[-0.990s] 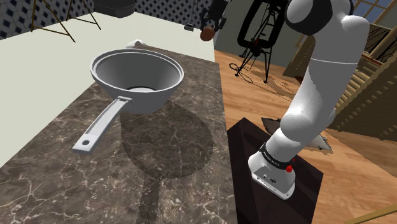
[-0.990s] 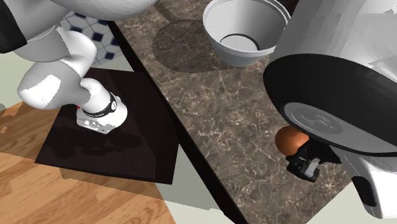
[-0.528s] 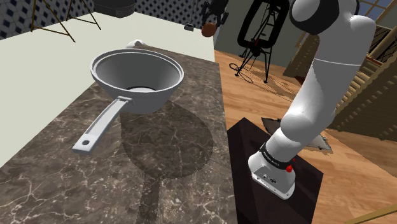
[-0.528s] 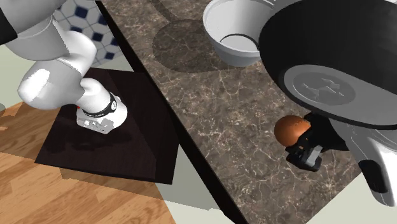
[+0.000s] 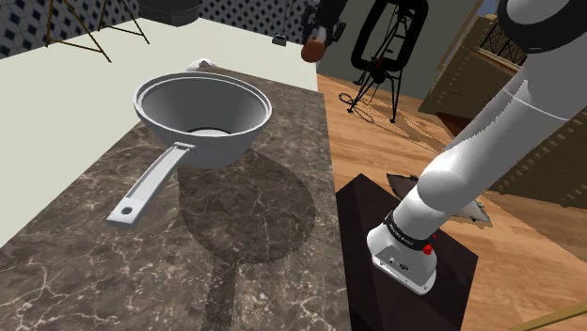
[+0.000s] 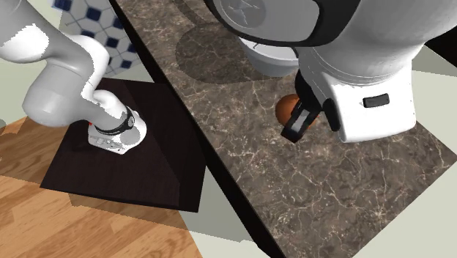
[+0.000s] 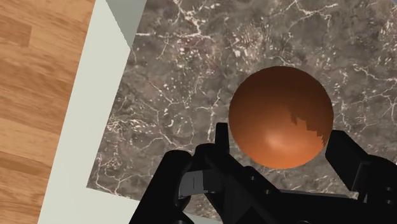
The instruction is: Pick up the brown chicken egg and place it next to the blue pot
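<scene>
A brown egg point(image 7: 280, 118) sits clasped between my black fingers point(image 7: 219, 141), high above the dark marble counter point(image 7: 184, 76). In the shoulder view the gripper point(image 5: 315, 39) holds the egg point(image 5: 309, 51) in the air past the counter's far right corner, well clear of the pot. The pot point(image 5: 202, 111) is drawn grey, a deep bowl with a long flat handle pointing toward the camera. In the second exterior view the egg point(image 6: 285, 108) hangs in the gripper point(image 6: 296, 117) just in front of the pot point(image 6: 265, 60), which the arm mostly hides.
The marble counter point(image 5: 254, 244) ends at a straight edge beside the dark stand point(image 5: 414, 273). A small white object point(image 5: 199, 65) lies behind the pot. A black tripod point(image 5: 381, 56) stands on the wooden floor beyond. The arm's white link point(image 6: 366, 88) hangs over the counter.
The arm has swung, carrying the egg with it. In the second exterior view the egg moved left and up toward the pot. The pot has not moved.
</scene>
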`<move>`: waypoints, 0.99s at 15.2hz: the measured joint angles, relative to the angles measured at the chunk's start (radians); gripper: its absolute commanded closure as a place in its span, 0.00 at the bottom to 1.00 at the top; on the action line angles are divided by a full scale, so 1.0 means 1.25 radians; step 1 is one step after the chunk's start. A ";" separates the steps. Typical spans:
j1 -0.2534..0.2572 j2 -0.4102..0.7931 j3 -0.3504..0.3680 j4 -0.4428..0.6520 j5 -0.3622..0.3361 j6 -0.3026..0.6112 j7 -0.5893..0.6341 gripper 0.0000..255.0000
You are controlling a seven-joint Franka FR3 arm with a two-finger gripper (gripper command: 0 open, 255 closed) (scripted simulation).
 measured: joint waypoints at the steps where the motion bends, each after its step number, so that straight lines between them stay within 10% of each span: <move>1: 0.004 -0.027 0.005 -0.033 -0.003 0.008 0.008 1.00; 15: 0.055 -0.334 0.102 -0.371 0.001 0.063 0.147 1.00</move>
